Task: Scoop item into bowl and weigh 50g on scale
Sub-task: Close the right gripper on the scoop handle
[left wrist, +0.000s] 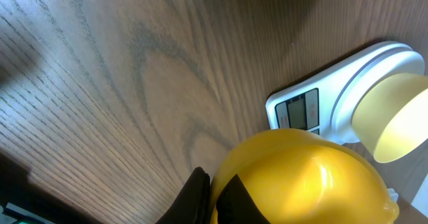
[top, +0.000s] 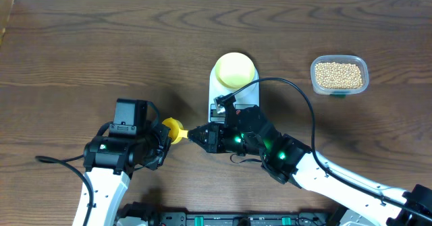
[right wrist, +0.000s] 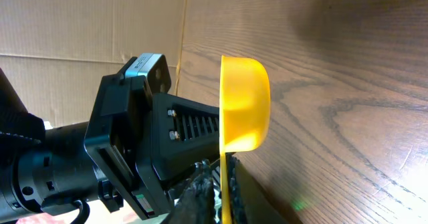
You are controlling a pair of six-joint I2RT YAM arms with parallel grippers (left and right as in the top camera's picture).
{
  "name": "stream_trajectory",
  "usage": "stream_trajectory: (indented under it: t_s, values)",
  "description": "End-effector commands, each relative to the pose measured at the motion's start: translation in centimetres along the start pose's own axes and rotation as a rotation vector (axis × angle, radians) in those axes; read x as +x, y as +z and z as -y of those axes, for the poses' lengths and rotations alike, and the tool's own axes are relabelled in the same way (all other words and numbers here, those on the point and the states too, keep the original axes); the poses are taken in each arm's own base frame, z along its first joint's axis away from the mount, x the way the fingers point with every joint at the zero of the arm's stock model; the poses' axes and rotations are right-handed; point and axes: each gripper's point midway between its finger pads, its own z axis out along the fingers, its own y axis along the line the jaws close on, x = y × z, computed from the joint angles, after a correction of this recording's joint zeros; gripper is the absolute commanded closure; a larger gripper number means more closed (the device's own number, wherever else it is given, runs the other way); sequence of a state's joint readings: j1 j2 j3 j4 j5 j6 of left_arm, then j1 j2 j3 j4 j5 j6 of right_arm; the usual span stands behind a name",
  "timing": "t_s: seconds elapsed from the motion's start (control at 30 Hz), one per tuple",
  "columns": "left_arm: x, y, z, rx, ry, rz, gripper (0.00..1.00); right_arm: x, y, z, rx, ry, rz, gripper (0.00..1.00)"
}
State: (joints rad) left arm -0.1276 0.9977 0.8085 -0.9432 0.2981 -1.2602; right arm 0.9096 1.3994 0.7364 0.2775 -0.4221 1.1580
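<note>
A yellow scoop [top: 174, 130] hangs between my two grippers, left of the scale. My left gripper [top: 164, 133] is shut on the scoop's cup rim; the cup [left wrist: 301, 177] fills that wrist view at the jaws [left wrist: 212, 200]. My right gripper [top: 194, 135] is closed on the thin handle; in its view the cup [right wrist: 245, 103] stands above the jaws [right wrist: 222, 194]. The scoop looks empty. The pale yellow bowl [top: 234, 69] sits on the white scale [top: 223, 98], also seen in the left wrist view [left wrist: 394, 120]. The beans [top: 339, 75] lie in a clear tub.
The clear tub [top: 313, 74] stands at the far right, apart from the scale. The scale's display [left wrist: 299, 110] faces the front, partly under my right arm. A black cable arcs over the table right of the scale. Bare wood lies to the left and back.
</note>
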Motion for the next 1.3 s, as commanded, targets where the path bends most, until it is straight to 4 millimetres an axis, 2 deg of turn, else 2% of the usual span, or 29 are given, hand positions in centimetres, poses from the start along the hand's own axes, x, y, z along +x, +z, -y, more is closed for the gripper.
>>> stream_trajectory:
  t_s: [0.0,0.1,0.47,0.73,1.13,1.27]
  values:
    - [0.3,0.03,-0.19,-0.009,0.0,-0.013,0.93,0.02,0.09,-0.27,-0.003,-0.008,0.007,0.94]
    - [0.3,0.03,-0.21,-0.01,0.0,-0.013,0.93,0.03,0.09,-0.26,-0.003,-0.008,0.006,0.98]
    - [0.35,0.02,-0.43,-0.018,0.027,-0.015,0.93,0.03,0.09,-0.26,-0.003,-0.008,0.006,0.99]
    - [0.34,0.03,-0.43,-0.018,0.063,-0.014,0.93,0.04,0.09,-0.26,-0.003,-0.008,0.006,0.88]
    - [0.31,0.03,-0.33,-0.014,0.108,-0.014,0.92,0.2,0.09,-0.32,-0.006,-0.008,-0.004,0.9]
    - [0.28,0.03,-0.24,-0.011,0.109,-0.012,0.93,0.5,0.09,-0.4,-0.012,-0.008,-0.02,0.87]
